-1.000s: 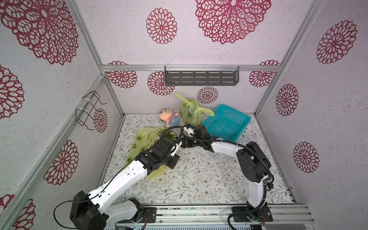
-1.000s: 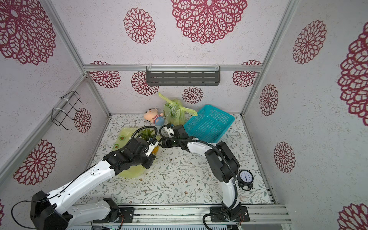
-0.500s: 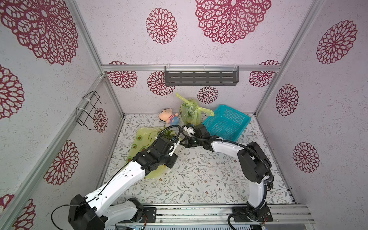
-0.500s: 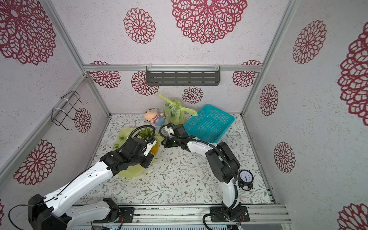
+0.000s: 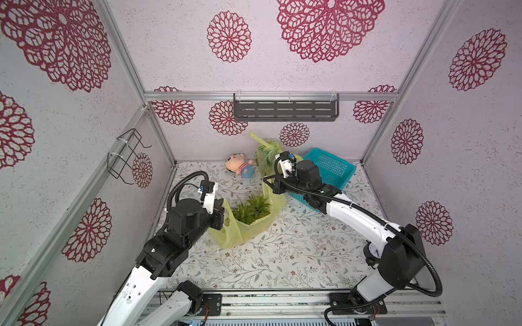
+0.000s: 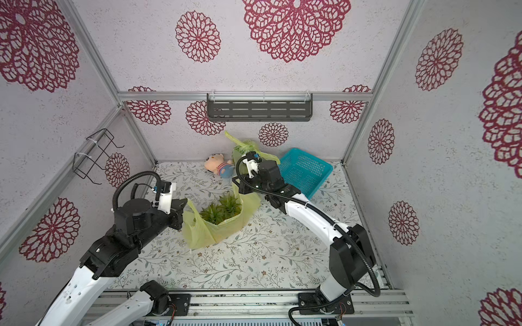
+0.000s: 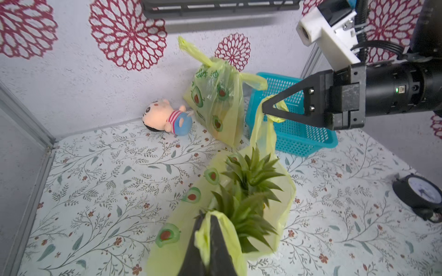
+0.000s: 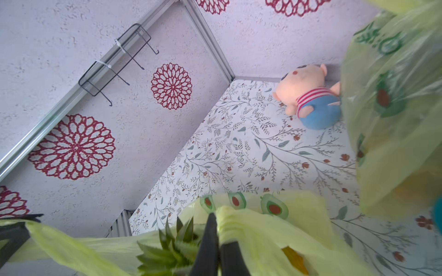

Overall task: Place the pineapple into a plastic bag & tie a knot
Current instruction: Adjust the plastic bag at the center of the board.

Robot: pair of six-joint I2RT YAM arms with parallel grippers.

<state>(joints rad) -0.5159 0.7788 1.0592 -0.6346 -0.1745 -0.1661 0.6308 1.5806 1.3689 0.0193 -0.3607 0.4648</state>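
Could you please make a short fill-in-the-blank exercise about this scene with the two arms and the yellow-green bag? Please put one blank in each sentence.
1. The leafy crown of the ____ sticks out of the open plastic bag.
2. The left gripper and the right gripper are each shut on a ____ of that bag.
3. Close to the right arm stands a teal mesh ____.

Missing words: pineapple; handle; basket.
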